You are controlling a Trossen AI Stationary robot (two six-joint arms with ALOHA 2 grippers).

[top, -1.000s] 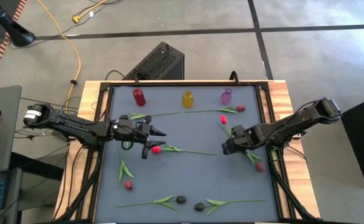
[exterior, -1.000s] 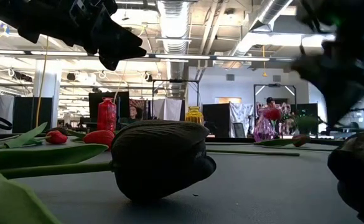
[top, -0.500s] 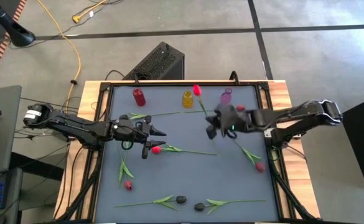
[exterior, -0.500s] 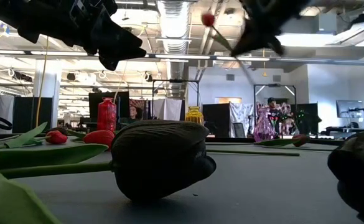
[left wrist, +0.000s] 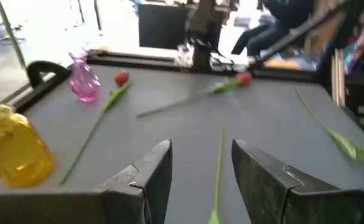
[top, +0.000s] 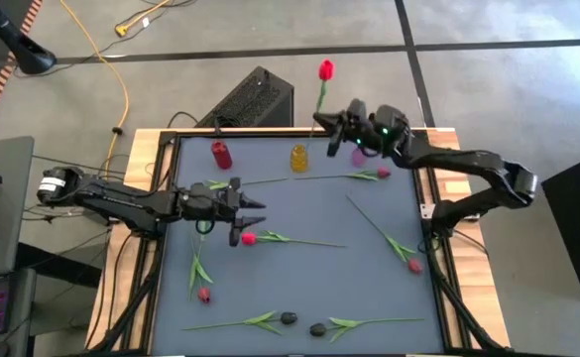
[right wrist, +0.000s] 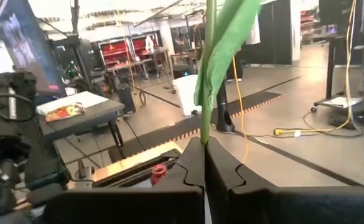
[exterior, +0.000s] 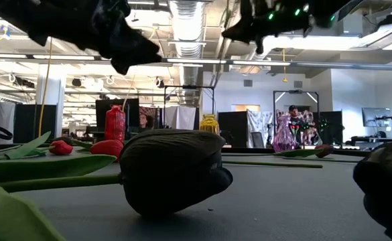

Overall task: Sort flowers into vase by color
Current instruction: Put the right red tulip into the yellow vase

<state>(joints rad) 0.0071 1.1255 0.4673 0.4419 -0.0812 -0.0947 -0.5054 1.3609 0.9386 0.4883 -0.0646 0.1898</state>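
Your right gripper (top: 335, 127) is clenched on the red tulip's (top: 325, 70) thin stem; it's light and floppy, so grip low.

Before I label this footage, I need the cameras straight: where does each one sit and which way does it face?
High view: overhead, looking straight down on the table; both arms show, the right hand lifting a red tulip.
Low view: at tabletop height, looking across a black tulip into the room; arms hang in from above.
Left wrist view: on the left arm, looking past its open fingers at the yellow vase.
Right wrist view: on the right arm, fingers shut on the stem.
Shared: high and left wrist views both show the yellow vase.
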